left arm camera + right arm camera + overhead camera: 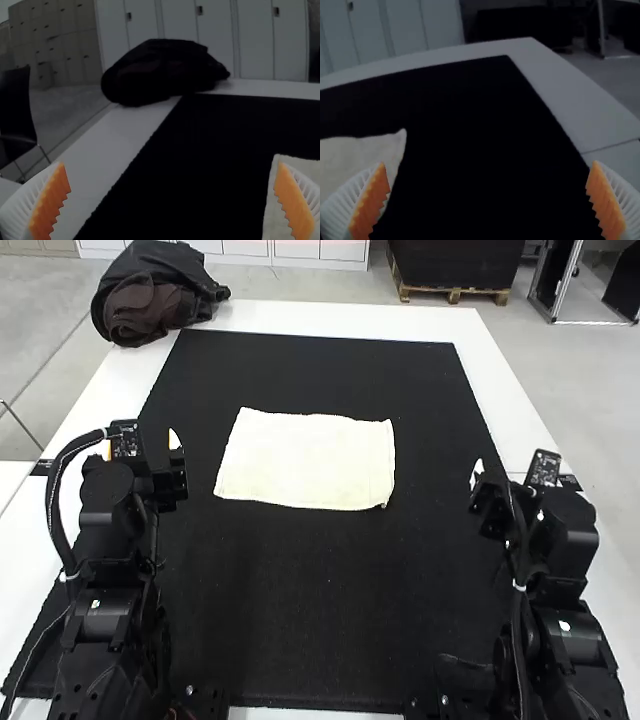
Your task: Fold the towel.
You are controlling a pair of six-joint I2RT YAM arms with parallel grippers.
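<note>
High view: white towel flat between arms | both grippers spread | pinch its near corners evenly, youHigh view: towel flat | your left gripper, right gripper flank it, fingers spread | pinch its near corners, lift evenly

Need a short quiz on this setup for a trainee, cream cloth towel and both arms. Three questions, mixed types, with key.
1. True or false: the cream rectangular cloth towel lies flat on the black rectangular mat.
2. Where does the dark bunched fabric bundle sit on the white table?
a) near right corner
b) far left corner
c) on the towel
3. Fill in: the orange-padded left hand and right hand are both ____ (open/shut).

Key: 1 true; 2 b; 3 open.
</note>
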